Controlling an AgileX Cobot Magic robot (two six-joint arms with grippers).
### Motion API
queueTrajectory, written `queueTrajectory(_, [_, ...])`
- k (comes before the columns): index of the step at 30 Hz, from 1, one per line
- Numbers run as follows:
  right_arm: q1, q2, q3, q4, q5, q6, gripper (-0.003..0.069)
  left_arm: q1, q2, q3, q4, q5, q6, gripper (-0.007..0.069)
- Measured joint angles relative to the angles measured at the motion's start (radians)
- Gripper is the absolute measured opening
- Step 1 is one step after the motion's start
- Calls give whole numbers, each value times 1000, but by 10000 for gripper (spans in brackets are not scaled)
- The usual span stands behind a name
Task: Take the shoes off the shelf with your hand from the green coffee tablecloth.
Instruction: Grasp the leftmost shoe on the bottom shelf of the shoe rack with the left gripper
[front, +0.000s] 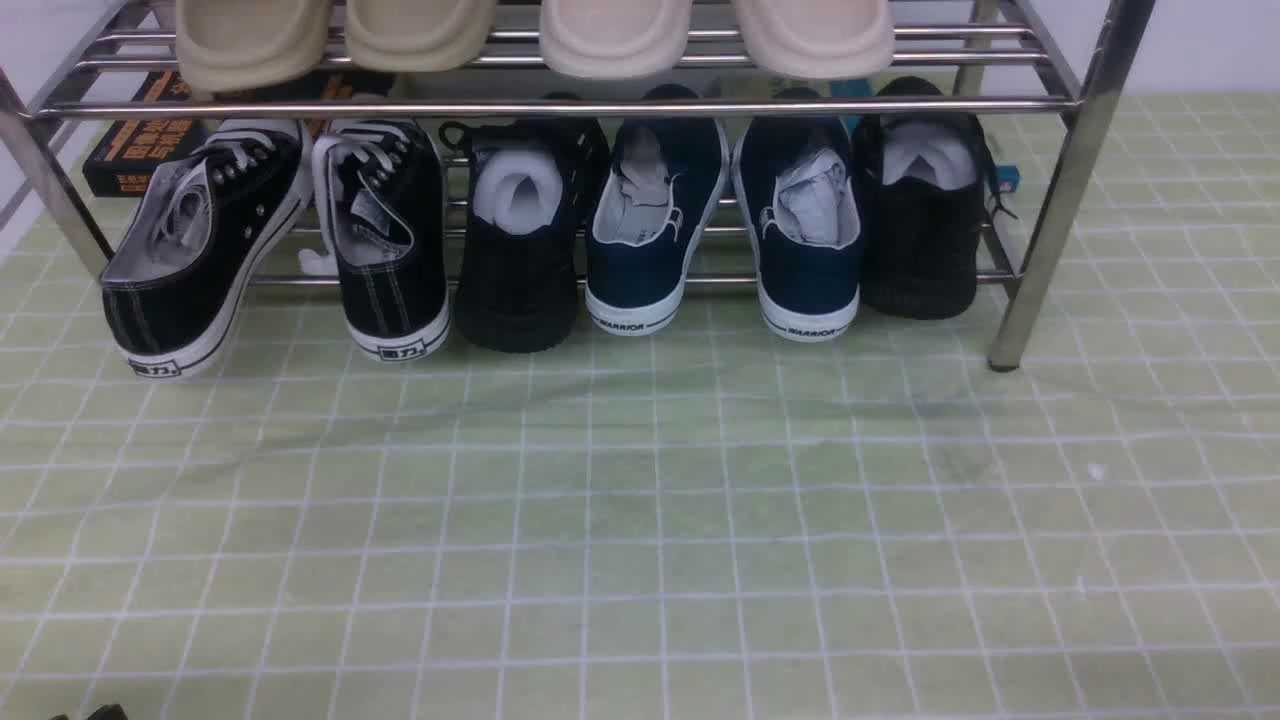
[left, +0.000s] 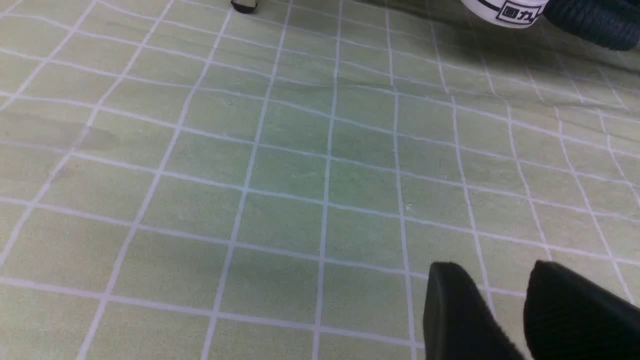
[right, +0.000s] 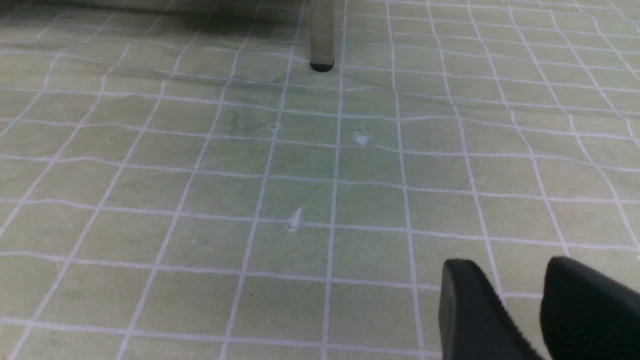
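"Where is the task's pair?"

"The black canvas low-top sneakers with white laces (front: 380, 230) sit at the robot's left end of the shiny chrome tube rack (front: 1050, 230), on its lower tier, heels overhanging the pale green cloth with white grid lines (front: 620, 520)."

"And their neighbours?"

"An all-black shoe stuffed with white paper (front: 515, 270) is just beside the inner sneaker; the navy-blue sneakers with white soles (front: 650, 230) come next."

"How do the end effectors stand?"

"The left black end effector (left: 510, 305) shows a modest gap between its fingers, with nothing between them. The right black end effector (right: 525, 305) looks much the same: parted, holding nothing. Both are well apart from the pair."

"What could go wrong?"

"The outer sneaker slants close to the rack's leg, so a careless approach could strike the metal. Too narrow a spread could push a heel instead of straddling it. A low pull might snag a sole on the tubes, and a sideways one could drag the all-black shoe along."
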Motion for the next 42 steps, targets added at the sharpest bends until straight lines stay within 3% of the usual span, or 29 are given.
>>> queueTrajectory(37, [0, 0, 0, 0, 0, 0, 238, 0, 0, 1, 36, -8, -3, 242])
queueTrajectory(41, [0, 0, 0, 0, 0, 0, 238, 0, 0, 1, -63, -18, -84, 242])
queueTrajectory(42, [0, 0, 0, 0, 0, 0, 238, 0, 0, 2, -136, -22, -155, 242])
